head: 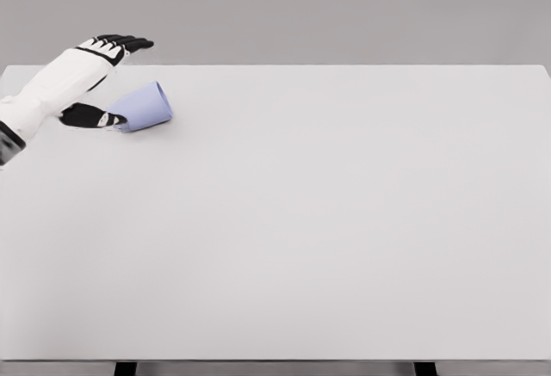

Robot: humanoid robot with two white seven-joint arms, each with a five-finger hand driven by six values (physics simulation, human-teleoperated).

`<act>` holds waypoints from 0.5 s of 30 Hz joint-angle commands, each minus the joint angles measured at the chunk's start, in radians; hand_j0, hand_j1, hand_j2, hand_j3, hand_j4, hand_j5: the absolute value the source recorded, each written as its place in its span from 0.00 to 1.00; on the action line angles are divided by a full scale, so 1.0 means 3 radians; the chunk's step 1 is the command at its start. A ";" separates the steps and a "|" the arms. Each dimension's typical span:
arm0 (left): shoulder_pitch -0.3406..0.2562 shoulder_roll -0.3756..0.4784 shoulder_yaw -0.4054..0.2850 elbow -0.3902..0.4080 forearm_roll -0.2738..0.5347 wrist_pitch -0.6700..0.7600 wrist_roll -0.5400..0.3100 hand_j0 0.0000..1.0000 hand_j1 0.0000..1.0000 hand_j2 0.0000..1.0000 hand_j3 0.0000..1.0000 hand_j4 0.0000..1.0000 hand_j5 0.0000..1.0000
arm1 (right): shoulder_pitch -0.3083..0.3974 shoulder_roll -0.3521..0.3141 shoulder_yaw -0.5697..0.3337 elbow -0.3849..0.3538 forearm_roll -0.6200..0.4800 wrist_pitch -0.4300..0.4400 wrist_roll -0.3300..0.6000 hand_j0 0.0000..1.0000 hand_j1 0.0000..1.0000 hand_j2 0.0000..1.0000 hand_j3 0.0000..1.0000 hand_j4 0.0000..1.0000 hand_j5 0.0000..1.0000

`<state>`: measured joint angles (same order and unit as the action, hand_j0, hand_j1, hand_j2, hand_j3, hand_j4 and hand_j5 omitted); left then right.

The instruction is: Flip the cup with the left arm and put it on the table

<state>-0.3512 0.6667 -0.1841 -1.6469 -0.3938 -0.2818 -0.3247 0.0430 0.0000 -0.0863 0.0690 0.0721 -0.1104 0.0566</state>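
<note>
Single head view, looking down across the table [327, 238], moderately near

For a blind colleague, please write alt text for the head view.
The robot's left hand reaches from the left, fingers spread, beside a pale blue cup lying tilted on a white table. The thumb is at the cup; no firm grasp is visible.

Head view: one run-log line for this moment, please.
left hand: open, beside cup | lavender cup: tilted on white table, far left | thumb at cup, not gripped | right arm: out of view
</note>
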 commanded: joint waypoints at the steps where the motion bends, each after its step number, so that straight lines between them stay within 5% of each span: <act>1: -0.0041 0.0068 -0.0270 -0.0023 0.0361 0.0662 0.0003 1.00 1.00 1.00 1.00 1.00 1.00 | 0.0000 0.0000 0.0001 0.0000 0.0000 0.0000 0.0001 1.00 1.00 1.00 1.00 1.00 1.00; 6: -0.0368 0.0053 -0.0680 0.0192 0.1072 0.1348 0.0019 1.00 1.00 1.00 1.00 1.00 1.00 | 0.0000 0.0000 0.0001 0.0000 0.0000 0.0000 0.0001 1.00 1.00 1.00 1.00 1.00 1.00; 11: -0.0384 -0.0008 -0.0700 0.0177 0.1078 0.1701 0.0024 1.00 1.00 1.00 1.00 1.00 1.00 | 0.0000 0.0000 -0.0004 0.0000 0.0000 0.0000 0.0001 1.00 1.00 1.00 1.00 1.00 1.00; 15: -0.0655 -0.0116 -0.0956 0.0622 0.1078 0.1742 0.0039 1.00 1.00 1.00 1.00 1.00 1.00 | 0.0000 0.0000 0.0001 0.0000 0.0000 0.0000 0.0001 1.00 1.00 1.00 1.00 1.00 1.00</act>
<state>-0.5522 0.6484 -0.4416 -1.5170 -0.0752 0.2245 -0.3156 0.0430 0.0000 -0.0862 0.0689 0.0721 -0.1104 0.0566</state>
